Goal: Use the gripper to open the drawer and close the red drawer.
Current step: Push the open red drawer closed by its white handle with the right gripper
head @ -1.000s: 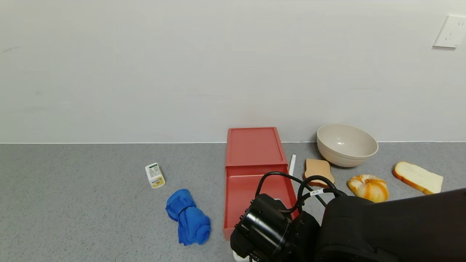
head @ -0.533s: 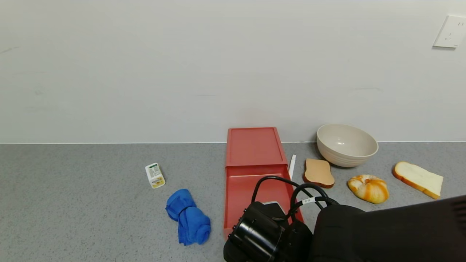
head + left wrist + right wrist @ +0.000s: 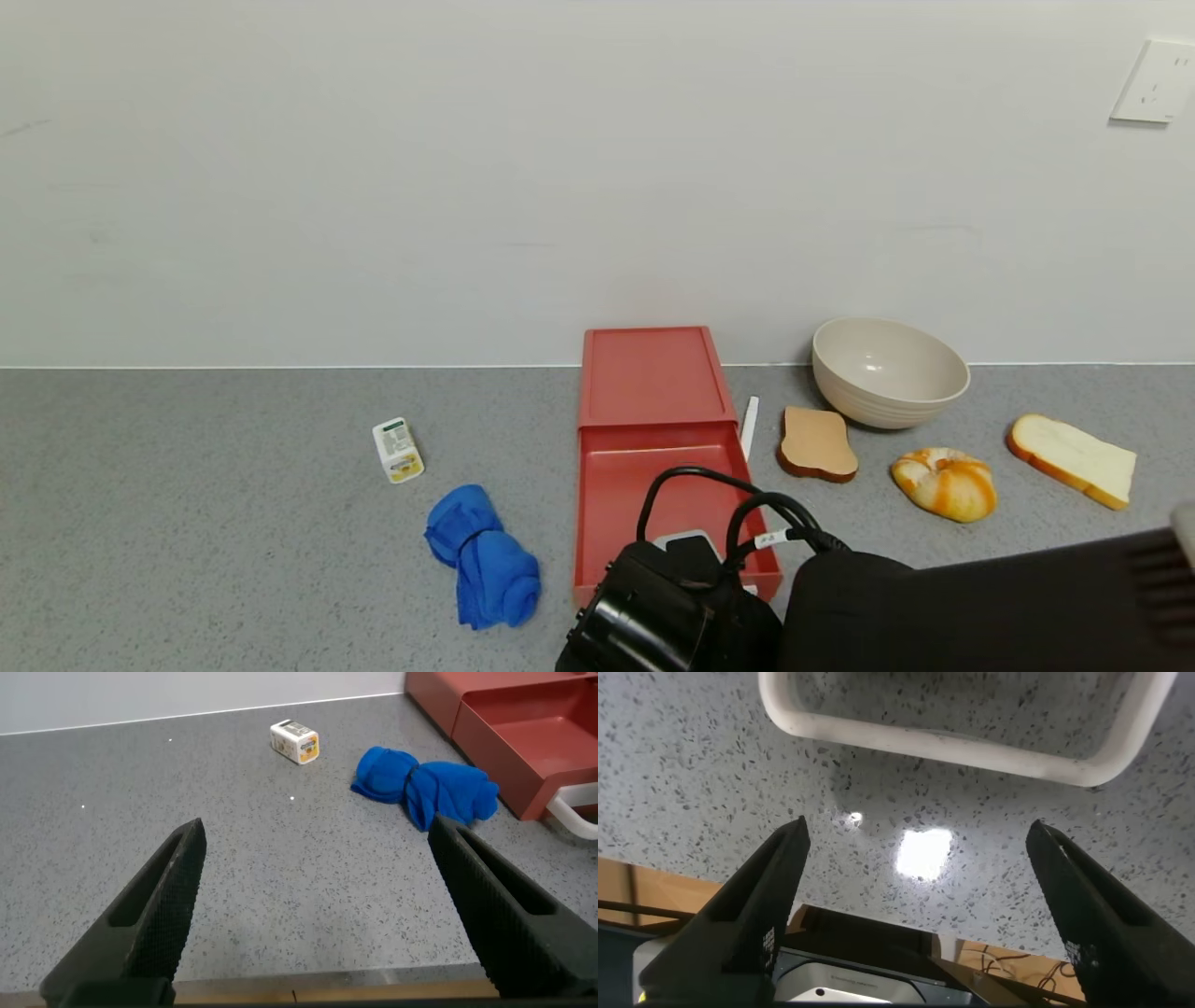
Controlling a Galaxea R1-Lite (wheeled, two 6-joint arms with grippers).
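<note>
The red drawer's tray (image 3: 644,485) stands pulled out of its low red case (image 3: 651,373) toward me. My right arm's black wrist (image 3: 644,625) hangs over the tray's front end and hides the fingers in the head view. In the right wrist view the right gripper (image 3: 917,831) is open and empty over the grey counter near its front edge. The white loop handle (image 3: 971,751) lies just beyond the fingertips, apart from them. My left gripper (image 3: 318,829) is open and empty, parked well above the counter's front left. From there the tray (image 3: 533,742) and handle (image 3: 570,817) show.
A rolled blue cloth (image 3: 484,557) and a small white box (image 3: 398,450) lie left of the drawer. A white stick (image 3: 749,422), toast (image 3: 816,442), a beige bowl (image 3: 889,371), a bun (image 3: 945,481) and a bread slice (image 3: 1071,459) lie to its right.
My right arm has drawn back toward me and lower in the head view, uncovering more of the tray. The drawer itself has stayed equally far out.
</note>
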